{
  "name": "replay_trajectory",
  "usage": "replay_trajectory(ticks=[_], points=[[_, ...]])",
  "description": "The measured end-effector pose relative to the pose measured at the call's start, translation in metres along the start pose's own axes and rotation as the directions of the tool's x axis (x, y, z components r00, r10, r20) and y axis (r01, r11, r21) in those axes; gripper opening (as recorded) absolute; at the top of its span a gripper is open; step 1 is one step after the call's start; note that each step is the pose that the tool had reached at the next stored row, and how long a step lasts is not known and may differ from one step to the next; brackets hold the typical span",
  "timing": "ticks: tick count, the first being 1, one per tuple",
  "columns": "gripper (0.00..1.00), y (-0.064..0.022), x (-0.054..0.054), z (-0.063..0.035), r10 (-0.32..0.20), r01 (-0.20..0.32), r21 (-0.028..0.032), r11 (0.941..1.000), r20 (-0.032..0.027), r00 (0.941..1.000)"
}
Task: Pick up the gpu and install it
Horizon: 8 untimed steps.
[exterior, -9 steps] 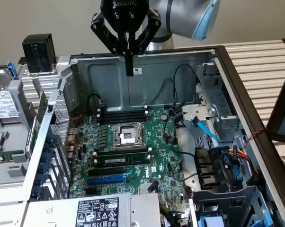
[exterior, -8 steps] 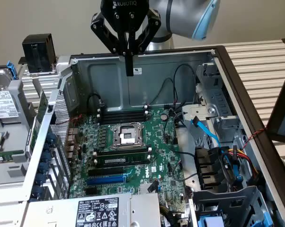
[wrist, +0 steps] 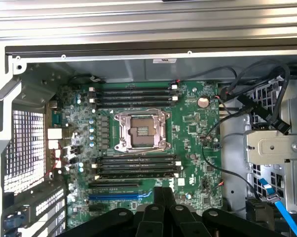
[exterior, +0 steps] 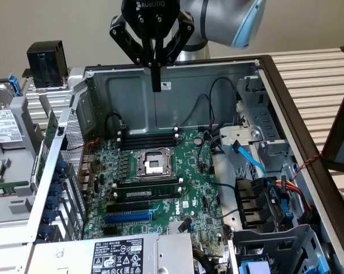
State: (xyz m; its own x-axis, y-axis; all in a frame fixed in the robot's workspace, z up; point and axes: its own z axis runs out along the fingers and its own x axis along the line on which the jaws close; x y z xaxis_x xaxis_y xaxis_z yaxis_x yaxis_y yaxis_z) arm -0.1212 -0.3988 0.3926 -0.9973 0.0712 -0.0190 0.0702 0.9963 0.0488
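Note:
My gripper (exterior: 156, 85) hangs shut and empty over the back part of the open computer case (exterior: 178, 71), high above the green motherboard (exterior: 189, 171). From the wrist, the closed fingertips (wrist: 163, 191) show in front of the board's lower slots, beside a blue expansion slot (wrist: 120, 196). That blue slot (exterior: 129, 217) lies near the case's front in the exterior view. A green card (exterior: 47, 142) stands on edge just outside the case's perforated wall at the exterior view's left. I cannot tell whether it is the gpu.
RAM slots lie on both sides of the empty CPU socket (wrist: 141, 129). Cables and drive bays (exterior: 263, 194) crowd the exterior view's right. The power supply (exterior: 118, 254) sits at the front. A black box (exterior: 46, 63) and a drive (exterior: 3, 125) lie outside, left.

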Motion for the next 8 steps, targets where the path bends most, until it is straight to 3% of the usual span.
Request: replay_trajectory(ticks=[5,8], points=[[0.11,0.0,0.0,0.0,0.0,0.0,0.0,1.0,0.0001,1.0],[0.11,-0.0007,0.01,-0.0003,0.0,0.0,0.0001,1.0,-0.0001,1.0]])
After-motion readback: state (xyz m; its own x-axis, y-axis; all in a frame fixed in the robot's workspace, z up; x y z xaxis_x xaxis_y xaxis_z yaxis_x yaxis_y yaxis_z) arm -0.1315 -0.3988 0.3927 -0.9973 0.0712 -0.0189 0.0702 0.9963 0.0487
